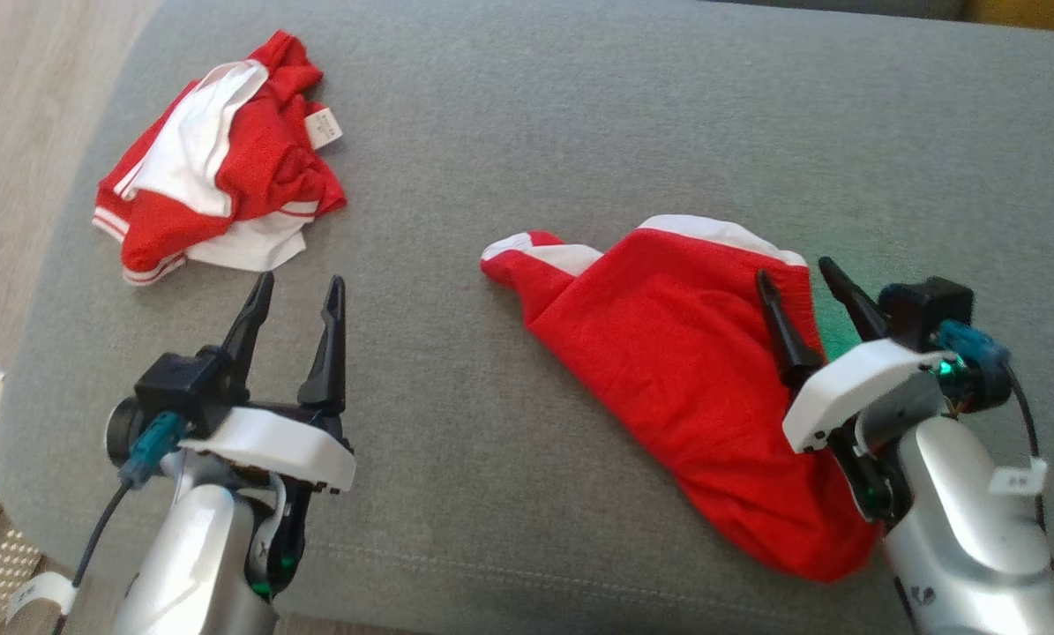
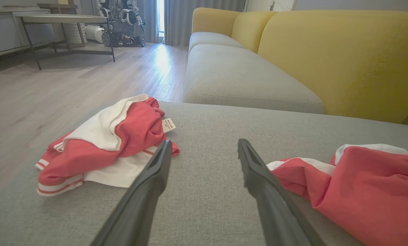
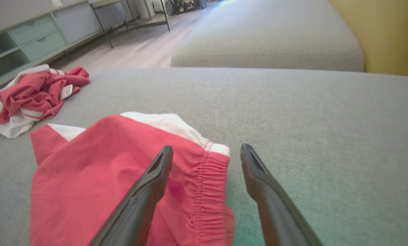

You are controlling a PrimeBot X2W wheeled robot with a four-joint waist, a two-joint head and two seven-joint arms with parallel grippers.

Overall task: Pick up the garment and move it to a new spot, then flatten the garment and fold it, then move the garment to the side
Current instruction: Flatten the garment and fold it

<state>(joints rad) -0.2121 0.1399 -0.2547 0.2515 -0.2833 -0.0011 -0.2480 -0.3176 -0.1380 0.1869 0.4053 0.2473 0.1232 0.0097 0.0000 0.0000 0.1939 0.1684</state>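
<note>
One grey cushion (image 1: 535, 132) bears two garments, a crumpled garment (image 1: 227, 168) and a flatter garment (image 1: 685, 353); the left gripper (image 1: 302, 287) and the right gripper (image 1: 796, 269) stand open, empty.

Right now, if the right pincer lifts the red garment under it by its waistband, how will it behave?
Probably floppy: the red garment lies creased and folded over itself, so it should drape from the right pincer. Likely light, being thin cloth. The gathered waistband looks thicker, perhaps an easier grip. Pushed across the grey cushion, it may bunch.
</note>
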